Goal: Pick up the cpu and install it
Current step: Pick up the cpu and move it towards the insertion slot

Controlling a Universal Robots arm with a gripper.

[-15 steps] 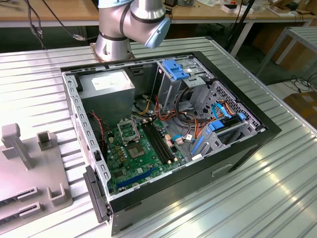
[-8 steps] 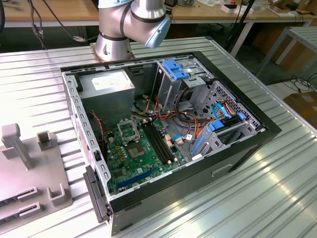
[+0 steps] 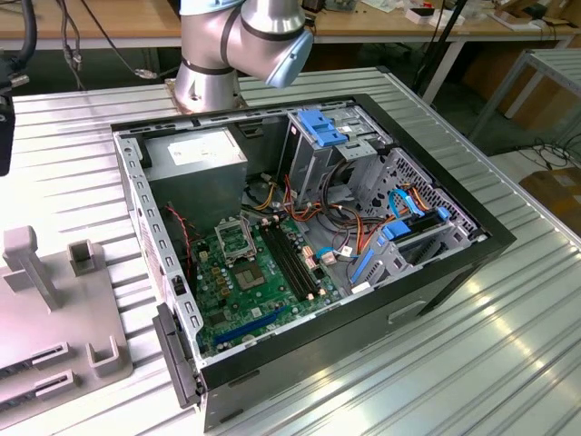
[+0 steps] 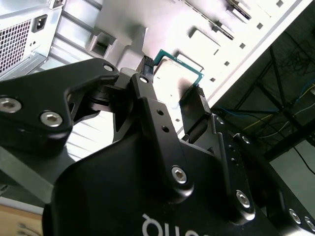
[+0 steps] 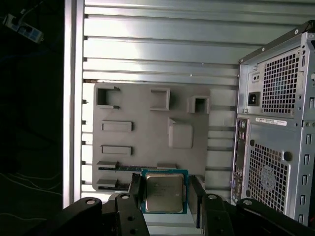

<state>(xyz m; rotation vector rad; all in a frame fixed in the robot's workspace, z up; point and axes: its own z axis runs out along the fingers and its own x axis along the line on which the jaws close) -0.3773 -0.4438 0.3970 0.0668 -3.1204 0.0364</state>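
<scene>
Currently the cpu (image 5: 165,192) is clamped by its edges in the gripper (image 5: 166,183) over the grey parts tray (image 5: 147,128); the hold seems narrow, so it could be tilted or dropped.

The arm (image 3: 238,44) is seen at the far edge of the exterior view, where its silver base is topped by a blue-capped joint. In both wrist views the black gripper (image 5: 166,192) (image 4: 173,79) is shown with its two fingers (image 5: 134,192) pressed against opposite edges of the cpu (image 5: 165,189), which is clamped flat between the fingertips.
</scene>
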